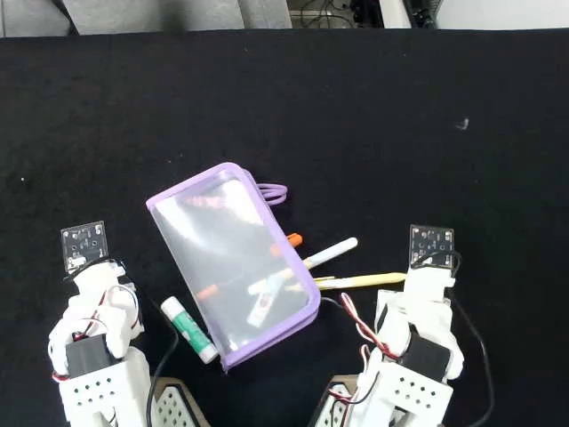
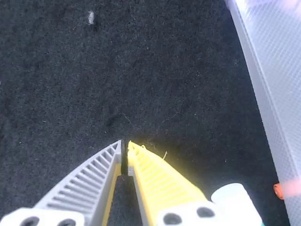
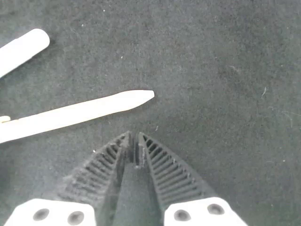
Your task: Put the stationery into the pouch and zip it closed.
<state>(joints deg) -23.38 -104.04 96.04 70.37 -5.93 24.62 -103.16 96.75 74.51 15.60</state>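
Note:
A clear pouch with purple trim (image 1: 233,265) lies tilted in the middle of the black table, with several pens and markers under it. A white pen (image 1: 331,253) and a yellow pen (image 1: 363,281) stick out from its right side. A glue stick with a green label (image 1: 188,329) lies along its lower left edge. My left gripper (image 2: 125,145) is shut with nothing in it, hovering over bare cloth left of the pouch wall (image 2: 273,80). My right gripper (image 3: 134,137) is shut and empty, its tips just short of the yellow pen (image 3: 75,114); the white pen (image 3: 21,49) lies beyond.
Both arm bases stand at the near edge, one (image 1: 93,356) at the left and one (image 1: 418,347) at the right. The black table cloth (image 1: 373,124) stretches bare toward the far edge. A purple zip loop (image 1: 274,191) sits at the pouch's upper right corner.

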